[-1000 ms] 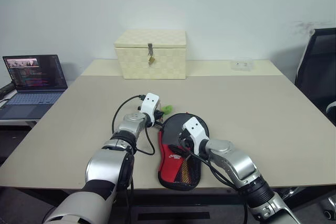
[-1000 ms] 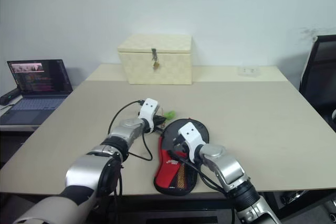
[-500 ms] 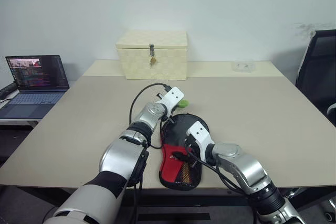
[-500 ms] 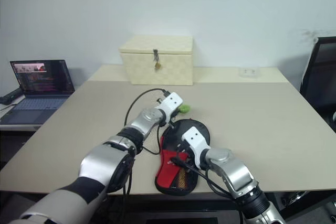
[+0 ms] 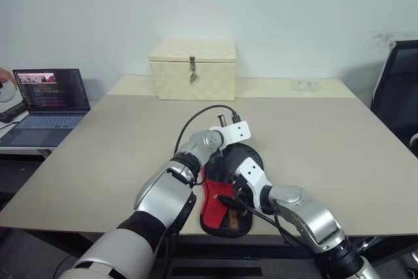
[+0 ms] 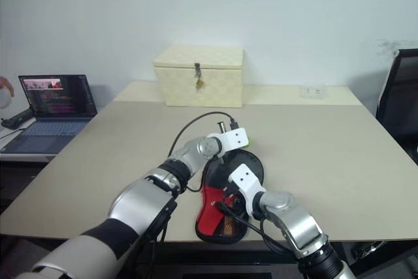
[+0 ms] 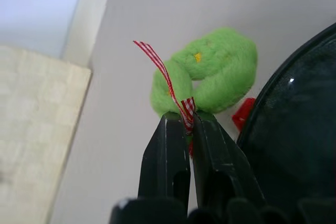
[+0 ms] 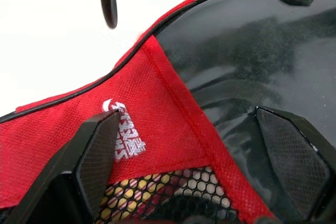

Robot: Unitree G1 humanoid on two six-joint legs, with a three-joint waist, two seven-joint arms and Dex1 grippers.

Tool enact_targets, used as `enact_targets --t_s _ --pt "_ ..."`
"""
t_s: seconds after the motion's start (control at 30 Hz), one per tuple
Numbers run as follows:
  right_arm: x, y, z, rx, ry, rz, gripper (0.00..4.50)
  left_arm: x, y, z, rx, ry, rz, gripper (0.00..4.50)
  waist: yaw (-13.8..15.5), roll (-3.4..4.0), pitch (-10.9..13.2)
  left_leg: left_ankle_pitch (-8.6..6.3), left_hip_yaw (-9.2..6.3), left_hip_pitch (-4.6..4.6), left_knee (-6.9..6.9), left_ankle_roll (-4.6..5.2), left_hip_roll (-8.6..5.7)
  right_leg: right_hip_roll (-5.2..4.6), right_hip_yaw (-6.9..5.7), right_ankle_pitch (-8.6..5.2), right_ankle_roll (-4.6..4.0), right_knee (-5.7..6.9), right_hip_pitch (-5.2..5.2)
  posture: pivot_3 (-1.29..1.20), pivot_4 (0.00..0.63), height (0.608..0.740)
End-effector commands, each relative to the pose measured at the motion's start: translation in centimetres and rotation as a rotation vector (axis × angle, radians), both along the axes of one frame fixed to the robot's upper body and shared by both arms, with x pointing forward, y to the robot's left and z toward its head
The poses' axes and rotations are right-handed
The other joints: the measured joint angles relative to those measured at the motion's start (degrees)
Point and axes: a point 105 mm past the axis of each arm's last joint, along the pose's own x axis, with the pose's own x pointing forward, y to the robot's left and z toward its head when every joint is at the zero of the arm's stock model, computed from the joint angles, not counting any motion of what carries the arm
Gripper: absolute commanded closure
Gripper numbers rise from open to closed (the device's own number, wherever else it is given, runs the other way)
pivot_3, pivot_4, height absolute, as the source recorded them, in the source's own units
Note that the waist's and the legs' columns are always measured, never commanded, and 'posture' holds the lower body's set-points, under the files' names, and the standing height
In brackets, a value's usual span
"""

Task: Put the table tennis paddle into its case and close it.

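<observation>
The case (image 5: 230,191), a black paddle-shaped pouch with a red panel and mesh pocket, lies flat near the table's front edge. Its green fuzzy ball tag (image 7: 210,72) hangs from a red-and-white striped ribbon, and my left gripper (image 7: 187,121) is shut on that ribbon at the round far end of the case (image 7: 294,129). My right gripper (image 8: 186,121) is open, one finger (image 8: 97,150) over the red panel and the other over the glossy black face (image 8: 247,61). The table tennis paddle is hidden.
A cream woven latched box (image 5: 192,68) stands at the table's back. A small clear object (image 5: 305,83) sits at the back right. An open laptop (image 5: 46,96) rests on a side surface at the left, with a person's hand (image 5: 5,78) beside it. A black chair (image 5: 398,89) stands at the right.
My left gripper has swung right along the case's round end with the green tag, and its wrist has rolled. My right gripper has drawn back a little towards me.
</observation>
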Motion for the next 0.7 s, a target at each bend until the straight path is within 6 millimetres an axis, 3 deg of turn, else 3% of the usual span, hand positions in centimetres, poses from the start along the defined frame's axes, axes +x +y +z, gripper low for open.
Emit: enact_targets --t_s 0.03,0.37,0.7 --pt "-2.2 -1.0 -5.6 -0.111 0.227 -0.014 0.0 -0.5 -3.4 3.5 0.056 -0.165 -0.132 4.48 0.02 0.0 -0.01 0.0 0.0 0.0 0.0 0.0 0.0 0.0 0.0 0.0 0.0 0.0 0.01 0.0 0.15 0.74" --pt "-2.6 -0.9 -6.0 -0.112 0.236 -0.013 0.0 -2.6 -7.6 3.6 0.233 -0.317 -0.358 4.48 0.09 0.0 -0.02 -0.01 -0.15 0.18 -0.01 0.01 -0.01 -0.02 -0.19 -0.14 0.24 -0.27 0.4 0.0 0.15 0.74" --pt "-2.5 -0.9 -6.1 -0.114 0.231 -0.014 0.0 -4.8 -11.0 4.0 0.207 -0.346 -0.509 4.48 0.09 0.02 -0.04 -0.02 -0.22 0.42 -0.22 0.02 0.0 -0.04 -0.27 -0.11 0.33 -0.73 0.76 0.0 0.15 0.74"
